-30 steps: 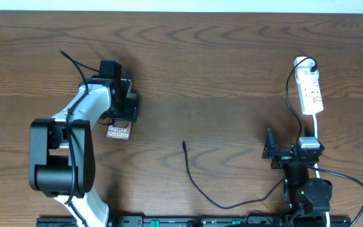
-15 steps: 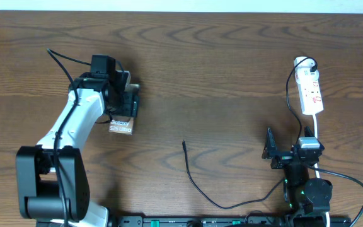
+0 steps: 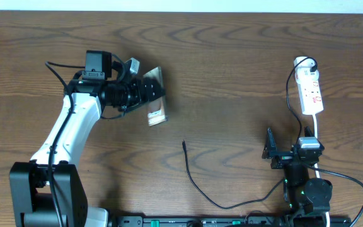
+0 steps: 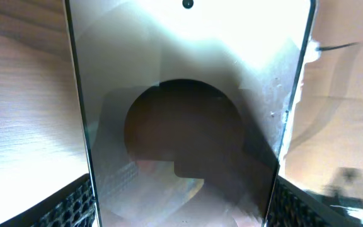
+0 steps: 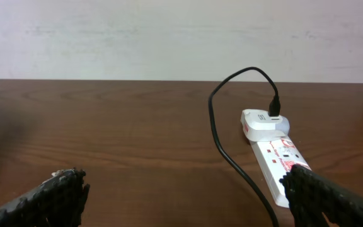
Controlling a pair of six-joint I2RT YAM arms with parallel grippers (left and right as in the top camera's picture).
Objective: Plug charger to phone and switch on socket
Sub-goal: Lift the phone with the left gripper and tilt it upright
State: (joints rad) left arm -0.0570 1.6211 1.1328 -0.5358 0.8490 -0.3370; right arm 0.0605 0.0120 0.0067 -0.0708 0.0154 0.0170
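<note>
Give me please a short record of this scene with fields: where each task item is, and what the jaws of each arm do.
phone: held up and tilted in the left jaws
left jaws: closed on the phone's side edges
charger cable: lying loose on the table
free tip: on the table, apart from the phone
power strip: flat at the far right, white adapter plugged in
right jaws: open, empty
switch state: cannot tell

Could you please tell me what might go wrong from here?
The left hand grips the phone by its edges, tilted; it could slip. The plug tip of the charger lies loose and may skid when pinched. The open right hand rests near the lead of the socket and could snag it.
</note>
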